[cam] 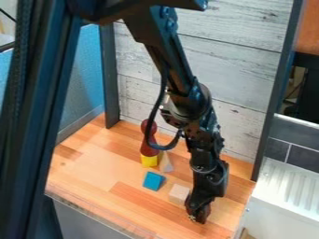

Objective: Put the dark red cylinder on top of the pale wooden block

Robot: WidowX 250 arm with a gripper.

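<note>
right here on the counter, i've a first block beside my gripper, a second block to its left, a pointed block behind both.

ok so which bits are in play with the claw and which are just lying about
In play, judging by nearness:
- black claw, low over the wooden worktop
- pale wooden block, nearest it

Lying about:
- blue block
- yellow block
- red piece, by the yellow block
- pale pointed block
</note>
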